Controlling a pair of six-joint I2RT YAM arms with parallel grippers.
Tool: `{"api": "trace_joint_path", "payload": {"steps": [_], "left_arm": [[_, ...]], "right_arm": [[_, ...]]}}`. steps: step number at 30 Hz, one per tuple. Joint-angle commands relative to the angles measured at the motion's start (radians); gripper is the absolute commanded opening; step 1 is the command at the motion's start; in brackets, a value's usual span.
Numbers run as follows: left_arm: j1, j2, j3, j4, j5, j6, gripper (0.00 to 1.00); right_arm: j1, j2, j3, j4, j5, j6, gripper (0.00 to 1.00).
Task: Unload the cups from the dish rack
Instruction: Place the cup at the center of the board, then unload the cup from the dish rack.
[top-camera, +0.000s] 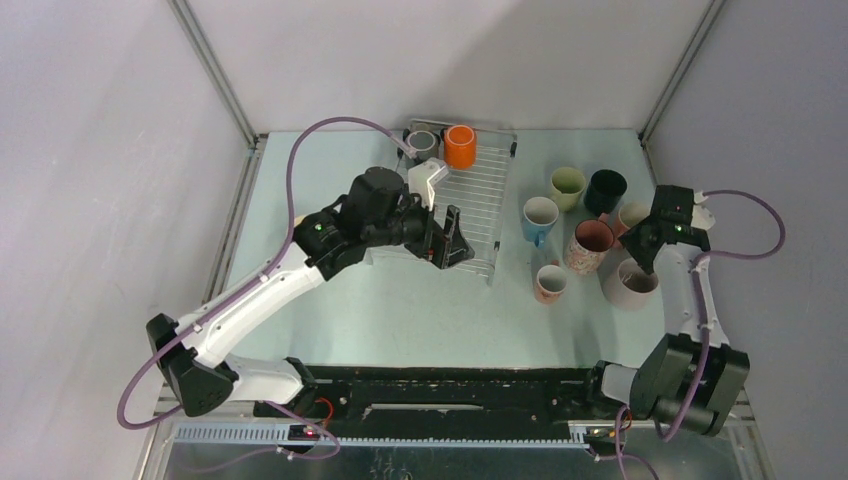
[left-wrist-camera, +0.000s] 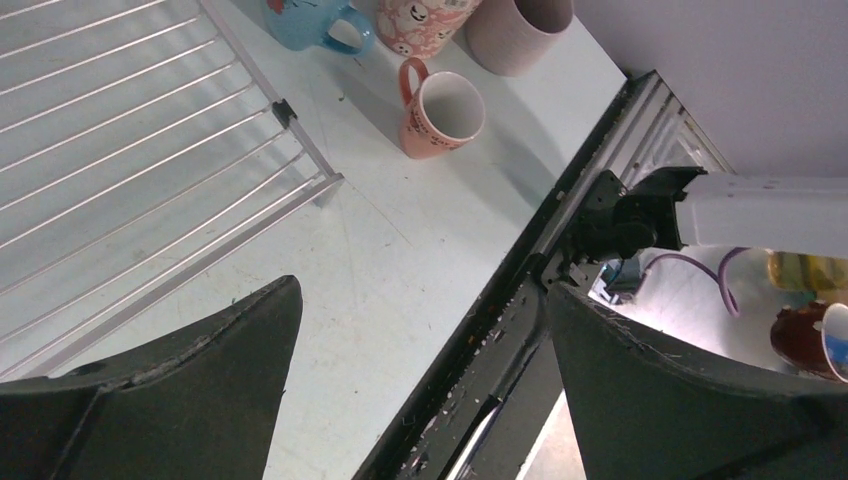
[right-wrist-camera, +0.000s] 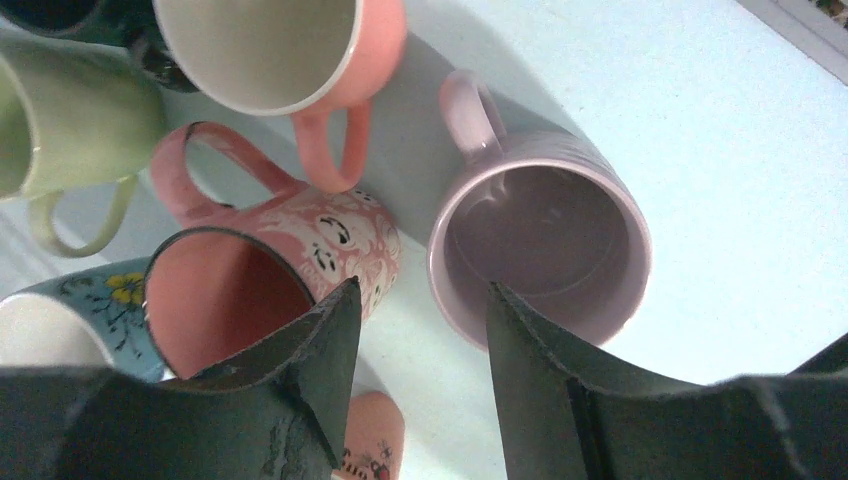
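Table (top-camera: 400, 300): pale green top, with the rack at the far middle and a cluster of cups on the right.
Dish rack (top-camera: 487, 195): flat wire grid lying on the table, with two cups at its far left edge.
Left gripper (left-wrist-camera: 422, 300): fingers wide apart and holding nothing, hanging over the rack's near right part.
Right gripper (right-wrist-camera: 422, 290): fingers apart either side of the lilac cup's wall; contact cannot be told.
Lilac cup (top-camera: 630, 283): upright on the table, nearest the right edge.
Patterned pink cup (top-camera: 592, 245): upright, just beside the lilac one.
Others off the rack: blue cup (top-camera: 540, 218), pale green cup (top-camera: 567, 185), dark cup (top-camera: 605, 190), plain pink cup (top-camera: 632, 215), small salmon cup (top-camera: 549, 283).
On the rack: orange cup (top-camera: 460, 146) and grey cup (top-camera: 423, 143), side by side.
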Motion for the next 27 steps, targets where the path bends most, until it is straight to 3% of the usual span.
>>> {"api": "trace_joint_path", "payload": {"steps": [1, 7, 15, 23, 27], "left_arm": [[-0.007, -0.039, 0.015, 0.047, -0.058, -0.006, 1.00], [-0.007, -0.021, 0.065, 0.022, -0.178, -0.014, 1.00], [0.048, 0.059, 0.176, -0.049, -0.367, 0.017, 1.00], [0.245, 0.347, 0.431, -0.048, -0.483, 0.068, 1.00], [0.304, 0.526, 0.621, -0.052, -0.499, 0.085, 1.00]], "right_arm": [[-0.002, -0.085, 0.057, -0.058, -0.005, -0.028, 0.57], [0.093, -0.134, 0.144, -0.099, -0.007, -0.056, 0.65], [0.413, -0.056, 0.383, -0.104, 0.059, -0.102, 0.78], [0.636, -0.007, 0.461, -0.098, 0.033, -0.098, 0.91], [0.678, -0.002, 0.474, -0.121, 0.025, -0.107, 1.00]]}}
